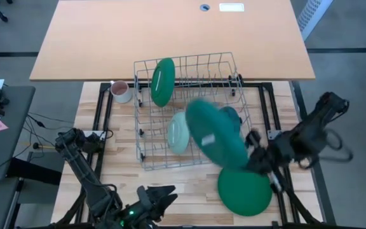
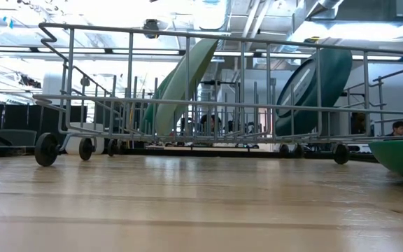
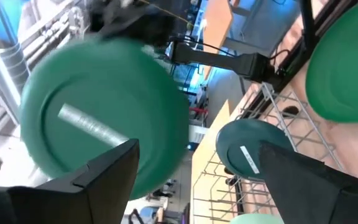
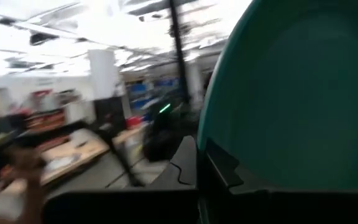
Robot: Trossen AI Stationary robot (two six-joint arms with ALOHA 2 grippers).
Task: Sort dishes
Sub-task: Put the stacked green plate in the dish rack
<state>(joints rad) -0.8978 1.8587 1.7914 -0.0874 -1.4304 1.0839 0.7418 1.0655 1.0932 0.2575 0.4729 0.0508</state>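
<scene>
In the high view, the right gripper point(image 1: 257, 154), right of centre in the frame, has its fingers clamped on the rim of a large dark green plate point(image 1: 216, 133), which is blurred and held tilted above the right half of the wire rack point(image 1: 146, 160). The right wrist view shows that plate's edge pinched between the dark fingers point(image 4: 219, 165).

A 2nd large dark green plate point(image 1: 244, 191) lies flat on the wooden table point(image 1: 180, 181) at the lower right, just outside the rack. A 3rd green plate point(image 1: 162, 81) stands on edge in the rack's upper left corner. A pale mint plate point(image 1: 177, 132) stands in the rack's centre, and a dark teal plate point(image 1: 232, 116) shows partly behind the held one.

A pinkish-white mug point(image 1: 121, 91) sits just left of the rack.

The left gripper point(image 1: 159, 198) waits at the bottom centre of the frame, its fingers spread wide and holding nothing.
</scene>
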